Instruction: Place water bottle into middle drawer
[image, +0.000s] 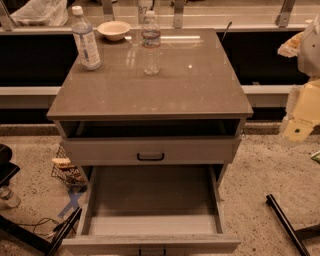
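Wide grey middle drawer stands open below-left of the cream gripper, state untellable. Clear ribbed water bottle stands upper-left.

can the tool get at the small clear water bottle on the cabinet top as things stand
Probably yes. The tool hangs beyond the right edge of the grey-brown cabinet top, and the small clear ribbed water bottle with a white cap stands upright toward its back, nothing standing between them.

Dim warm light; glare on tabletop; deep shadow beneath; gripper at right edge pale, blurred.
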